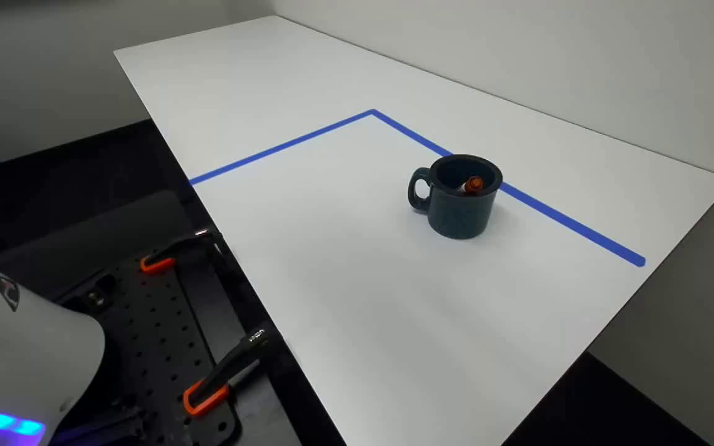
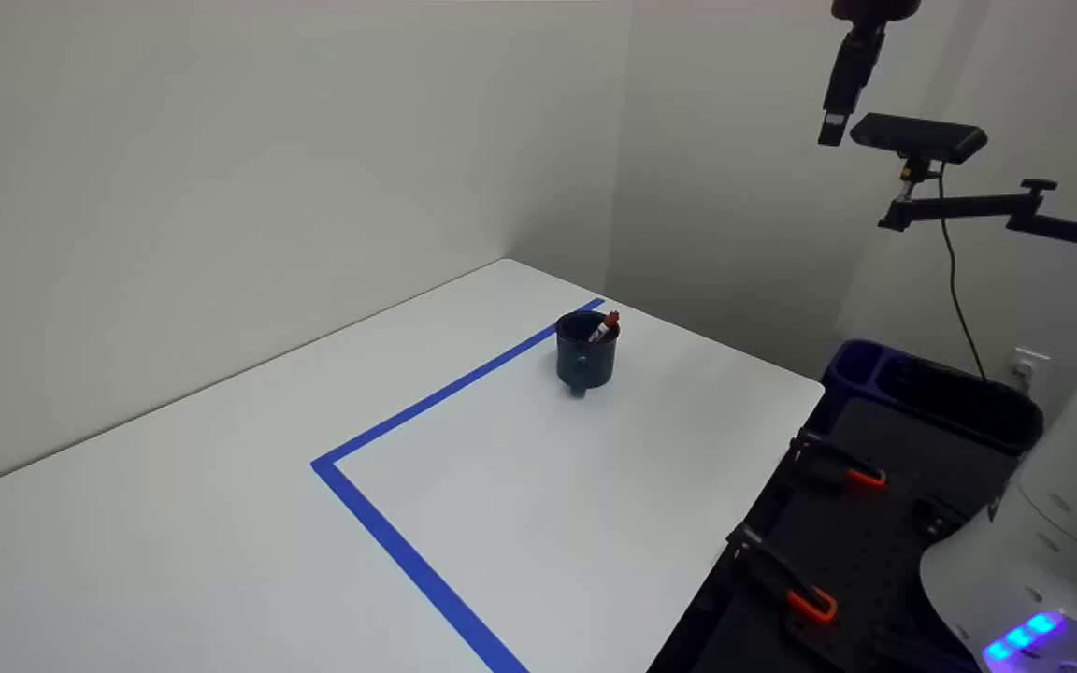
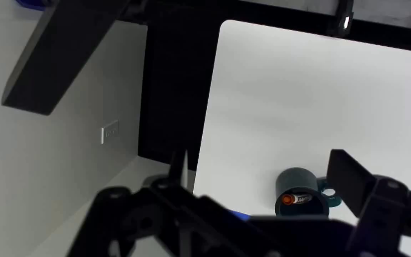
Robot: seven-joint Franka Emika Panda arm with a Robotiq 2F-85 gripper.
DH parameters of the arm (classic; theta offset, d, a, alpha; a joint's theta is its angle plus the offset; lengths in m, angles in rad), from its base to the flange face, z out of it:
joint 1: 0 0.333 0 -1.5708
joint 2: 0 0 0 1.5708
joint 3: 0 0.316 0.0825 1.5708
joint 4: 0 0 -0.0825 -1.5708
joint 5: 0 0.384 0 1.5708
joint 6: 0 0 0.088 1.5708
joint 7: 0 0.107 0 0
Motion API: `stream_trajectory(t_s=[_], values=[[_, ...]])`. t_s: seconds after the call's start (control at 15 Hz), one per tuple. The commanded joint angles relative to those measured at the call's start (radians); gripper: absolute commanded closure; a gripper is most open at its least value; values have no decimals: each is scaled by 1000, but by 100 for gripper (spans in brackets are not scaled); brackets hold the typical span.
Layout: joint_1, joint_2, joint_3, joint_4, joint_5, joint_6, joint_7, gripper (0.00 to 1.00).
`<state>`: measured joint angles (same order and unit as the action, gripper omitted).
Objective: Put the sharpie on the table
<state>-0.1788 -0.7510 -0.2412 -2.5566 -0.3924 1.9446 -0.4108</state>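
Note:
The sharpie (image 1: 473, 184) has an orange-red end and a white label. It leans inside the dark blue-green mug (image 1: 459, 217), its coloured end up near the rim; its lower part is hidden. The sharpie also shows in an exterior view (image 2: 605, 325) and the wrist view (image 3: 298, 198). The mug stands upright on the white table (image 1: 332, 260), beside a blue tape line. My gripper (image 3: 259, 154) is open and empty in the wrist view, fingers wide apart. In an exterior view the gripper (image 2: 833, 129) hangs high above the table's level, far from the mug.
Blue tape (image 2: 408, 551) marks corner lines on the table. A black bench with orange clamps (image 1: 206, 396) borders the robot's side of the table. A wall (image 2: 221, 187) runs along the far edge. A camera on a jointed arm (image 2: 917, 138) stands near the gripper in an exterior view.

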Motion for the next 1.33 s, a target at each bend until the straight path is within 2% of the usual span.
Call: stream_trajectory(t_s=[0.0, 0.27, 0.53, 0.73, 0.93, 1.27], values=[[9, -1, -6, 3, -4, -5, 4, 0], [41, 48, 20, 21, -4, 10, 10, 0], [114, 141, 108, 47, -10, 5, 37, 0], [171, 280, 184, 100, -17, 20, 61, 0], [206, 448, 233, 168, -30, 68, 58, 0], [203, 706, 247, 280, -104, 186, 16, 0]])
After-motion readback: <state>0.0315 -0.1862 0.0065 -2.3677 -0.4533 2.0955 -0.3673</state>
